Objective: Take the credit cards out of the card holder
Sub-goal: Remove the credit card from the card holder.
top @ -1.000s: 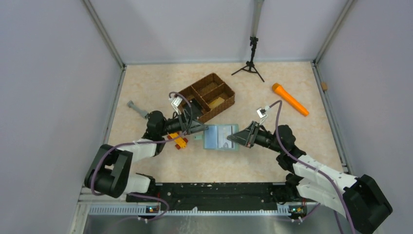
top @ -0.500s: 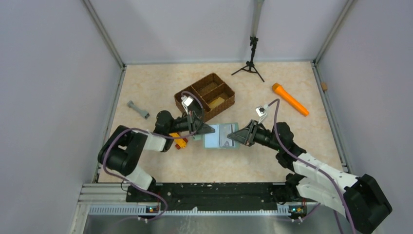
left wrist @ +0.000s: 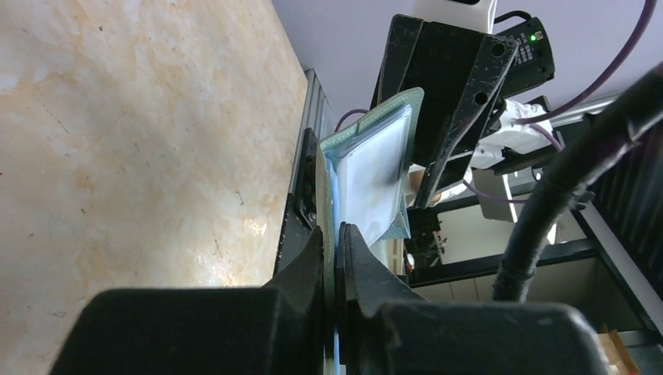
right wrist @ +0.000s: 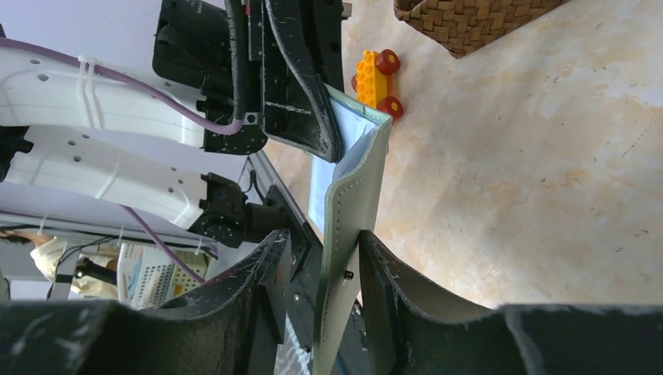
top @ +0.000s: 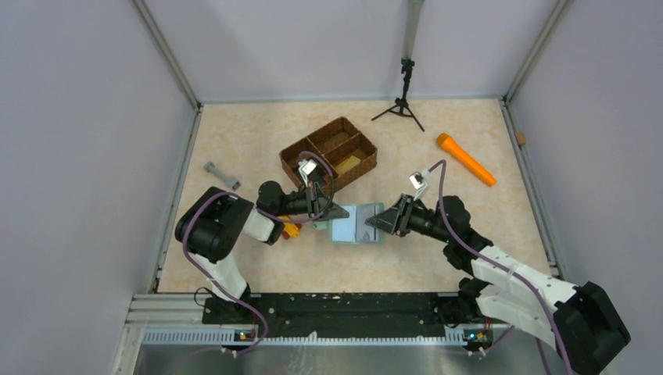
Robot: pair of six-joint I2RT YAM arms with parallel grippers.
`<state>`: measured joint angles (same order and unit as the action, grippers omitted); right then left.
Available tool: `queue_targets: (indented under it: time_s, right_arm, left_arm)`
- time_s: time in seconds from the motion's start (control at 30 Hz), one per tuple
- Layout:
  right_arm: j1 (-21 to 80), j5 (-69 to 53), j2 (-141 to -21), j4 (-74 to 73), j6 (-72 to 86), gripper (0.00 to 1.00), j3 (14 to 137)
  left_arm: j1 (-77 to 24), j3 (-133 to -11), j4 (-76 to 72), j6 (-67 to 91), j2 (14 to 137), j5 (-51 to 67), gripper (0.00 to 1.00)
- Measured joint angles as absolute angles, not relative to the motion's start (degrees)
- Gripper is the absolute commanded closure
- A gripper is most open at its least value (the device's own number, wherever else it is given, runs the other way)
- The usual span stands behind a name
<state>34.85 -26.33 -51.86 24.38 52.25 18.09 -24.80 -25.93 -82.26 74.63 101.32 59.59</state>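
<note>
Over marbled tabletop [top: 438,141], left gripper [top: 338,212] had just clamped card holder [top: 356,228] edge while right gripper [top: 374,223] eased apart, jaws loose around it, likely freeing it for the credit cards.

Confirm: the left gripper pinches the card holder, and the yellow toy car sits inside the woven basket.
No: the yellow toy car lies on the table outside the woven basket, per the right wrist view. The left gripper does pinch the card holder.
</note>
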Motion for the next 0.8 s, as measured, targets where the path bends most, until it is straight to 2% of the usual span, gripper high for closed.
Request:
queue_targets:
  time_s: [0.1, 0.3, 0.57, 0.8]
  right_arm:
    - [34.9, -26.2, -51.3, 23.5, 52.0, 0.46, 18.1]
    - [34.8, -25.4, -49.0, 19.1, 50.7, 0.44, 18.1]
    - [34.8, -24.0, -43.6, 13.7, 49.3, 0.58, 18.1]
    - [34.8, -22.8, -45.4, 12.1, 49.1, 0.75, 18.1]
  left_arm:
    - [-24.8, -25.9, -79.0, 72.3, 99.8, 59.5, 1.00]
    - [-24.9, -25.9, -73.3, 67.9, 96.5, 59.2, 1.00]
    - [-24.9, -25.9, -71.4, 66.5, 96.1, 59.1, 1.00]
    - [-24.9, -25.9, -71.6, 67.0, 96.1, 59.2, 1.00]
